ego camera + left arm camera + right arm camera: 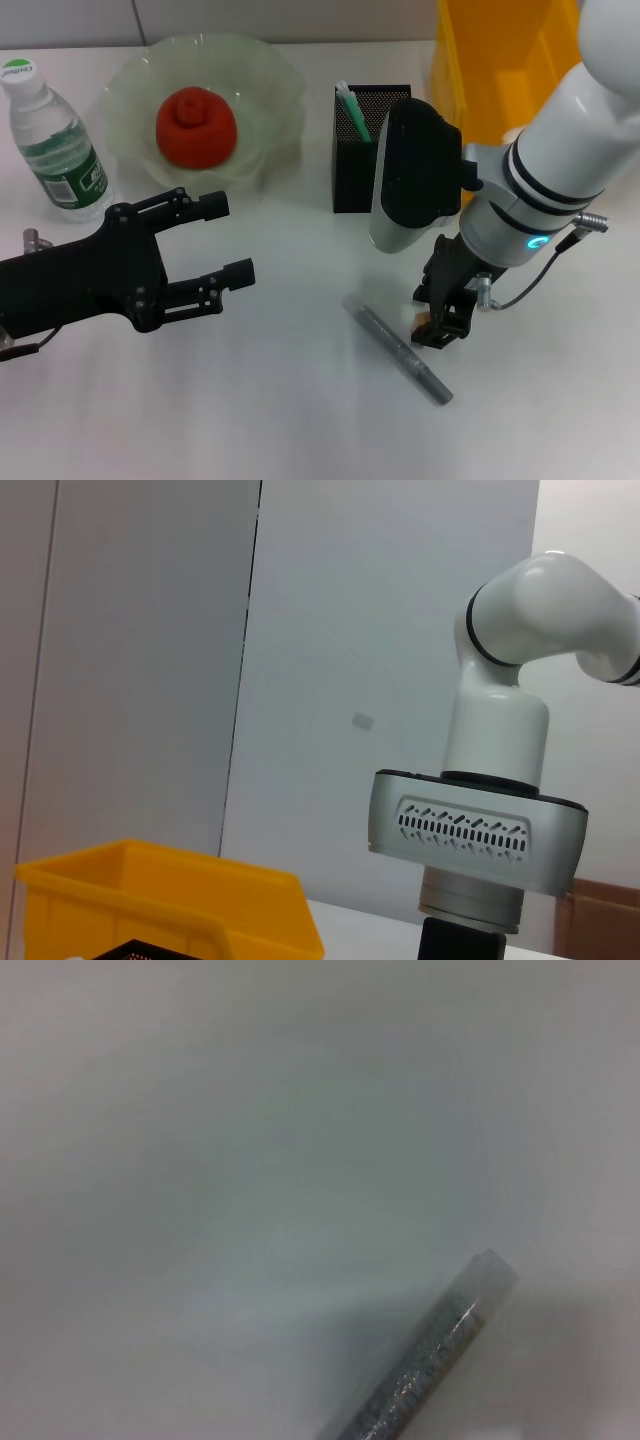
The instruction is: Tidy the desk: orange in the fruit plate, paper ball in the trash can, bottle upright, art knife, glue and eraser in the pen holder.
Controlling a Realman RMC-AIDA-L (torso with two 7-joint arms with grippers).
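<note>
Head view: the right hand (441,322) is lowered to the white counter (280,410) just beside the slim grey metal art knife (400,352), fingers narrow, contents indiscernible; the left hand (215,245) hovers wide open and empty near the pale green fruit plate (270,90). Left wrist view: the right arm, yellow bin (160,895), a brown box and the black pen holder's top. Right wrist view: the knife's tip lies flat; I judge the hand should close on the small orange-brown object beside the knife.

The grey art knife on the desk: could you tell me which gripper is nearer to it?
Right. The right gripper hangs just beside the art knife; the left gripper is open, well across the desk.
</note>
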